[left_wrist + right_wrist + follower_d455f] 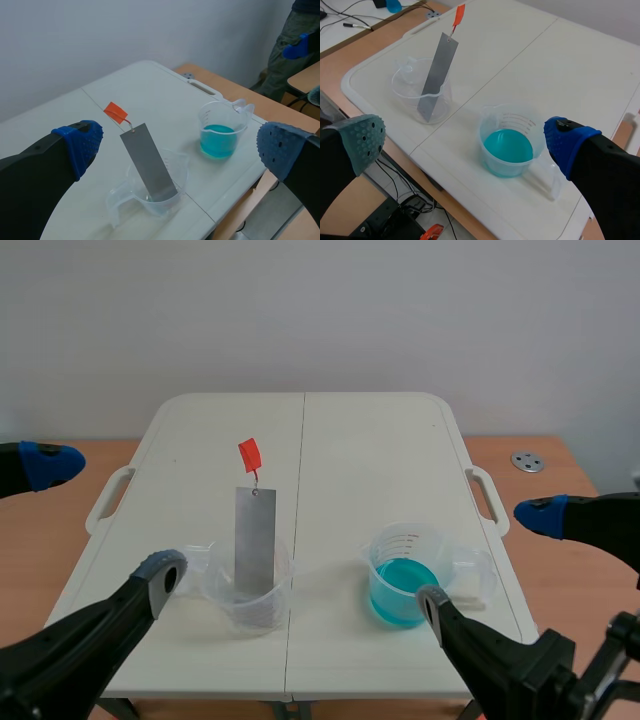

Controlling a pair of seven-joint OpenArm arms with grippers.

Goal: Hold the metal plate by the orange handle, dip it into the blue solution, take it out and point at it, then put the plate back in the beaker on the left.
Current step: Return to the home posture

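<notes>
The metal plate [255, 540] is seen leaning in the empty beaker [250, 605] on the left. Its lower end rests on the beaker's bottom, and its orange handle [249, 454] is raised well above the rim, gripped by neither arm. The blue solution [403, 588] is held in a second beaker [398, 536] to the right, well apart from the first. Both are set on the white bench [370, 450]. The left end effector [107, 516] is spread wide near the plate's beaker, and the right end effector [486, 556] is likewise spread beside the solution.

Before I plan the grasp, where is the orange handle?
Scene view: the handle is left of centre, atop the plate standing tilted in the left beaker.
</notes>
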